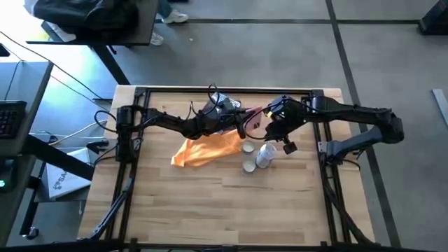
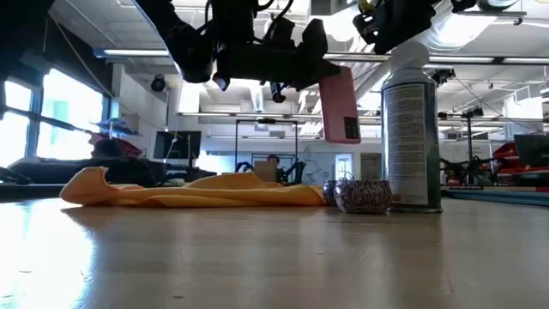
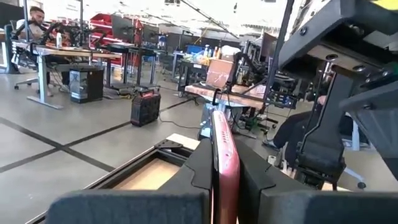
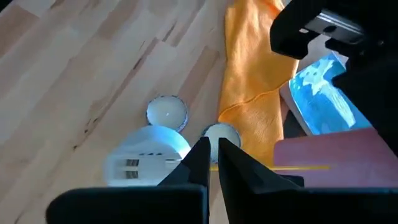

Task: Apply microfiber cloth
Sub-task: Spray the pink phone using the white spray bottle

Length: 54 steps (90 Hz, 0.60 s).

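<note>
From above, a spray can [image 1: 264,155] lies or stands near two small round tins [image 1: 248,148] on my wooden worktop [image 1: 231,203], just beside the microfiber cloth [image 1: 206,150], which lies crumpled near the middle under my left arm. My left tool [image 1: 245,120] and right tool [image 1: 276,129] meet over the far half of the worktop, close together. A desk with a keyboard [image 1: 8,115] stands off to the left on the grey floor. At worktop level, the can [image 2: 411,129] stands upright with a tin [image 2: 363,196] touching its base, and the cloth [image 2: 197,190] lies flat beside them; a pink flat case [image 2: 340,105] hangs from my left tool above the cloth, clear of the worktop. Behind is a bright workshop with windows and benches. Through my left wrist, the fingers [image 3: 202,168] are pinching the pink case [image 3: 224,162] edge-on; a person sits at a distant desk [image 3: 56,56]. Through my right wrist, the fingers [image 4: 199,162] are pressed nearly together, holding nothing, above the can's white cap [image 4: 149,155], the tins, the cloth [image 4: 255,68] and a blue packet [image 4: 323,93].
</note>
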### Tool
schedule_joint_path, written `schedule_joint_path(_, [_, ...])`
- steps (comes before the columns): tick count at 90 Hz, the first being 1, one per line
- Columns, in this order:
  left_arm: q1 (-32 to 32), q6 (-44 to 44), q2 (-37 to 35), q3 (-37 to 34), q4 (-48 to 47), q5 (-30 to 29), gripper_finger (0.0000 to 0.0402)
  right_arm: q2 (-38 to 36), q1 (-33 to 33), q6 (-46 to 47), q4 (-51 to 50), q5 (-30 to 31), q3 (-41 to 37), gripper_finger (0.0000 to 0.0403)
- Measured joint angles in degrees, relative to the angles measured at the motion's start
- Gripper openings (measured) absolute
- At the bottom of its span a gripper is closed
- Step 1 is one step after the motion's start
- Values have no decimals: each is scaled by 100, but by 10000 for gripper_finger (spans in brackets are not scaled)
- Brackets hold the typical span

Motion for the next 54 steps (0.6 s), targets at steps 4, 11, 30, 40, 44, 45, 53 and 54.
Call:
schedule_joint_path(4, [0,0,0,0,0,-1,6,24,-20,-100,-61,-28,-4,0])
schedule_joint_path(11, [2,0,0,0,0,-2,6,40,-61,-287,-110,-74,-33,0])
schedule_joint_path(30, [2,44,0,2,-26,-4,6,26,-88,-513,-175,-81,-28,0])
schedule_joint_path(40, [0,44,0,2,-25,-10,6,22,-88,-517,-172,-82,62,0])
schedule_joint_path(44, [1,50,0,2,-26,-9,6,22,-88,-516,-195,-82,99,0])
schedule_joint_path(45, [1,56,0,2,-26,-9,6,22,-88,-517,-206,-82,107,0])
schedule_joint_path(53, [2,131,0,2,-22,-9,6,18,-88,-522,-300,-84,144,0])
schedule_joint_path(54, [3,140,0,2,-21,-9,6,18,-88,-522,-313,-82,144,0])
